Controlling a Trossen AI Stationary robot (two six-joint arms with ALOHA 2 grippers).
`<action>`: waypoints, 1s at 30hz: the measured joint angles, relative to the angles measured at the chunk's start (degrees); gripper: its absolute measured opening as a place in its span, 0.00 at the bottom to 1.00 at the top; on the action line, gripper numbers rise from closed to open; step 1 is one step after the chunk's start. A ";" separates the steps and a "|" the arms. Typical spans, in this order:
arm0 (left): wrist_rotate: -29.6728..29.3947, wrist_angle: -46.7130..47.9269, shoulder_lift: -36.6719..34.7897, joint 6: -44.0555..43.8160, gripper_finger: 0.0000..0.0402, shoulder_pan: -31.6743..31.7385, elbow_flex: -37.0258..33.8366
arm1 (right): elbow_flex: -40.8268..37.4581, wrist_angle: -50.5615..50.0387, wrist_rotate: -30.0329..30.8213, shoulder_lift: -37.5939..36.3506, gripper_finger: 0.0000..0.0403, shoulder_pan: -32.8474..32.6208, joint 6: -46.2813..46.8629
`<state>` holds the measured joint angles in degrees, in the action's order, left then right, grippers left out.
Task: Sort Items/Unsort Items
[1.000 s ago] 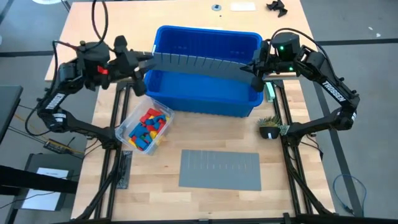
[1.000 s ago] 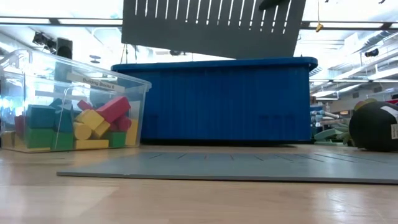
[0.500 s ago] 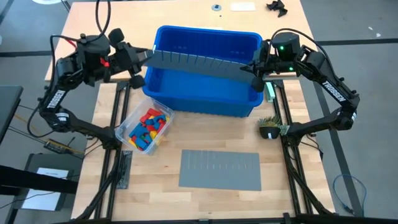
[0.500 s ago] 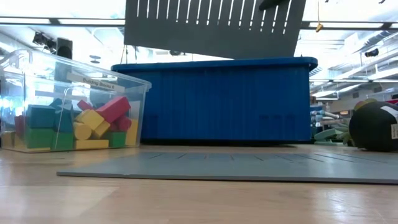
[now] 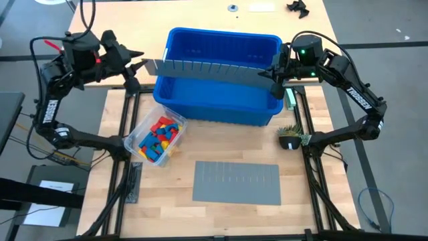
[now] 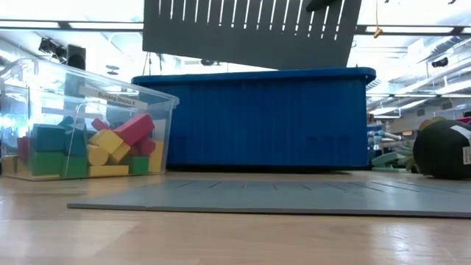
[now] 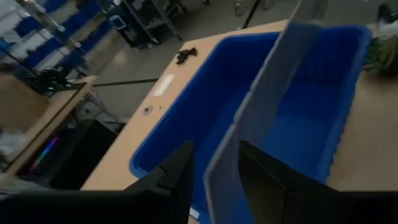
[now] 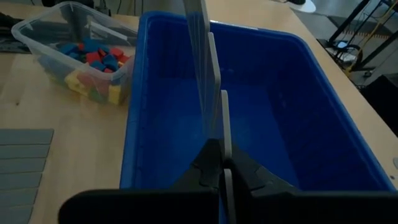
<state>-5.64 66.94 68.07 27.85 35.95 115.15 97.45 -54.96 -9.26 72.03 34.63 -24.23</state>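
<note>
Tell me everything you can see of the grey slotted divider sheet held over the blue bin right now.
The grey slotted divider sheet is a thin, stiff-looking panel with narrow slots cut in from one long edge. It stands on edge, hanging lengthwise above the large blue plastic bin, slightly tilted in the low view. The right tool is shut on one end. The left tool is off its other end, fingers apart, not gripping it.

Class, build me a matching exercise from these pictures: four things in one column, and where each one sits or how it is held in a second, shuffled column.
1. toy blocks
2. upright divider sheet
3. flat divider sheet
4. blue bin

a. lying on the table, at its near edge
b. gripped at one end by the right gripper, above the bin
c. inside the clear tub
d. on the table between both arms

Pairs: 1-c, 2-b, 3-a, 4-d
</note>
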 joint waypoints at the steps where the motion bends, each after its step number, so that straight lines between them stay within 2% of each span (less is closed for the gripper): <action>1: 1.18 0.13 0.19 -0.03 0.33 0.83 0.00 | 0.00 0.00 -0.23 0.00 0.00 0.00 0.00; 8: 2.81 0.75 2.20 0.15 0.33 2.68 -0.04 | -0.02 -0.02 -0.96 0.00 0.00 0.00 0.02; 13: 5.41 4.92 3.62 0.32 0.32 2.65 -0.07 | -0.02 -0.07 -0.98 0.00 0.00 0.00 0.02; 17: 6.88 6.17 3.57 0.36 0.23 2.53 -0.07 | -0.02 -0.04 -0.99 0.00 0.00 0.00 0.02; 21: 7.09 5.82 3.54 0.44 0.05 2.40 -0.07 | -0.04 0.22 -0.82 0.00 0.00 0.00 1.16; 26: 8.12 3.89 3.47 0.47 0.04 2.40 -0.03 | 2.94 -0.13 0.37 0.15 0.00 0.04 5.79; 30: 11.00 2.77 5.11 -0.20 0.03 2.42 -0.02 | 4.17 -0.23 4.80 0.12 0.00 0.19 7.53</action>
<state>5.36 69.71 73.18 27.65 38.37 115.13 101.62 -55.19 -4.46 72.15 34.82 -16.69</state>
